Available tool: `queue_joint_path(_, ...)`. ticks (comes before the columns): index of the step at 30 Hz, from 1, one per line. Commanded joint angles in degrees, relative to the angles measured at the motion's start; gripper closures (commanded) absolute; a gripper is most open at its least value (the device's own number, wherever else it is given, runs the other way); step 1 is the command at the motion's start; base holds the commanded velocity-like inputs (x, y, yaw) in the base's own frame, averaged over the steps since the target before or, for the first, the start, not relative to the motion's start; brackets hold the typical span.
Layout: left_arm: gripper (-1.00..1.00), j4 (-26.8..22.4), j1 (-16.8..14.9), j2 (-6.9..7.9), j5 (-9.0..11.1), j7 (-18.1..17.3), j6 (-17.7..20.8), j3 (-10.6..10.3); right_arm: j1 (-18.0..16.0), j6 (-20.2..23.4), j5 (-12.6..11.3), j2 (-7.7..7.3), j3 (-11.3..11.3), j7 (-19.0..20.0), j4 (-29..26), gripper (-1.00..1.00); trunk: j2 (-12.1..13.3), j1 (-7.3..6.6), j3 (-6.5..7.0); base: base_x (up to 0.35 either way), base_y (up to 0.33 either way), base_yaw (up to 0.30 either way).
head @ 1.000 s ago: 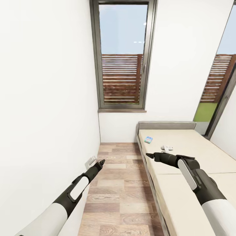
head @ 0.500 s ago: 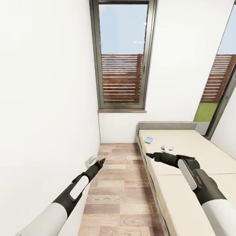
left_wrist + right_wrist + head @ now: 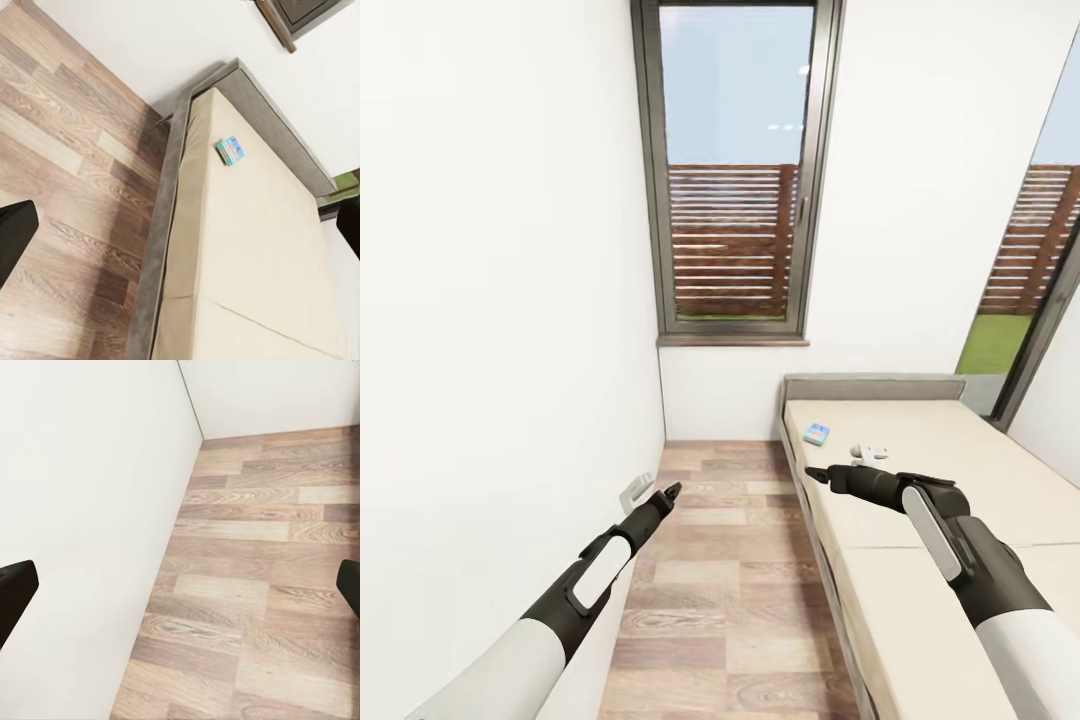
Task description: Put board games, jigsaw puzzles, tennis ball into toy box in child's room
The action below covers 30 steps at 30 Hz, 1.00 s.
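A small blue and green board game lies flat on the beige mattress of the bed, close to the grey headboard. In the left wrist view the same board game rests near the mattress edge. The small white object just beyond my right gripper is part of my right arm. My right gripper hangs over the bed's left edge, open and empty. My left gripper hovers over the wood floor beside the left wall, open and empty, its fingers wide apart.
A narrow strip of wood-plank floor runs between the white left wall and the bed. A tall window stands in the far wall. The white piece by the left wall is part of my left arm.
The whole view has shifted slightly as the camera moved a little forward toward the window. Both arms hold the same pose.
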Motion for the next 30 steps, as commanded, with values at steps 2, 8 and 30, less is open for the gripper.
queue_joint_path(2, -1.00, 0.0, 0.0, 0.02, 0.5, 0.0, 0.1, -0.1, 0.0, 0.2, 0.0, -0.04, 0.1, 0.1, -0.1, -1.00, -0.1, 0.06, -0.14, 0.195, 0.000, 0.000)
queue_joint_path(8, -1.00, -0.1, 0.0, 0.02, 0.5, 0.0, 0.1, -0.1, 0.0, 0.2, 0.0, -0.04, 0.1, 0.1, -0.1, -1.00, -0.1, 0.06, -0.14, 0.202, 0.000, 0.000)
queue_joint_path(30, -1.00, -0.1, 0.0, 0.02, 0.5, 0.0, 0.2, -0.1, 0.1, 0.2, 0.0, -0.03, 0.1, 0.1, -0.6, -1.00, -0.1, 0.06, -0.14, 0.209, 0.000, 0.000)
